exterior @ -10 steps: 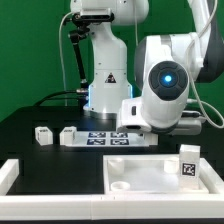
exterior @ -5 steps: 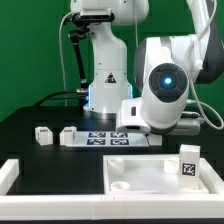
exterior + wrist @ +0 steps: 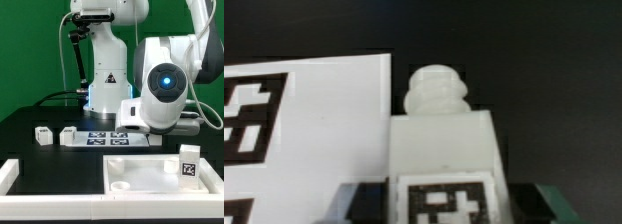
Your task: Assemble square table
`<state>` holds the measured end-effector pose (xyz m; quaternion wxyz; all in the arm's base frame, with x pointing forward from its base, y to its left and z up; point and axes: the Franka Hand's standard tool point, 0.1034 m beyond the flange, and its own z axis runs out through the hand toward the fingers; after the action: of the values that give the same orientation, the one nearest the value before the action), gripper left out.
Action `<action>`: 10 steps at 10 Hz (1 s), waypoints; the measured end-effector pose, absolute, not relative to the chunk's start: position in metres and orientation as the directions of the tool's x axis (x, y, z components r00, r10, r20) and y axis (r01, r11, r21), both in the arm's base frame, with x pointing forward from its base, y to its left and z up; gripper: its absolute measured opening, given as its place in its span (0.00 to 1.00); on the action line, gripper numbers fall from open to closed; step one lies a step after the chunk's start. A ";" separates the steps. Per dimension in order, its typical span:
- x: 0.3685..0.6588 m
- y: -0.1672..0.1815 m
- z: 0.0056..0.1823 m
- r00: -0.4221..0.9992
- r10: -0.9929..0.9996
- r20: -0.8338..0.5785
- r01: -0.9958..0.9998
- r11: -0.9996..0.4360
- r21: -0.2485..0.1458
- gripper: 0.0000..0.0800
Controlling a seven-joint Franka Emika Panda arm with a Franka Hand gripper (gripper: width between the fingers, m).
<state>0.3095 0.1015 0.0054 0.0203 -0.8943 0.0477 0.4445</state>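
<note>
In the wrist view a short white leg (image 3: 441, 140) with a knob end and a black-white tag sits between my gripper (image 3: 441, 202) fingers. Dark pads (image 3: 363, 203) press against both of its sides, so the gripper is shut on it. It lies on the black table right beside the marker board (image 3: 313, 100). In the exterior view the arm's bulky wrist (image 3: 160, 85) hides the gripper and all but the end of this leg. The square tabletop slab (image 3: 150, 180) lies at the front right, and a tagged leg (image 3: 188, 163) stands upright at its right side. Two more legs (image 3: 42, 135) (image 3: 69, 135) sit on the left.
The marker board (image 3: 112, 140) lies mid-table in front of the robot base (image 3: 105, 85). A long white L-shaped rail (image 3: 10, 175) runs along the front left edge. Green backdrop behind.
</note>
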 end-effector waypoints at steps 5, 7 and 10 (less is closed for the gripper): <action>0.370 0.076 0.062 0.705 -0.035 -0.709 -0.116 -0.991 -0.067 0.35; 0.376 0.072 0.065 0.746 -0.046 -0.665 -0.120 -0.990 -0.067 0.35; 0.384 0.070 0.062 0.880 -0.062 -0.470 -0.107 -0.992 -0.070 0.35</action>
<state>0.3841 0.0700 0.0619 0.0467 -0.9685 0.0434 0.2408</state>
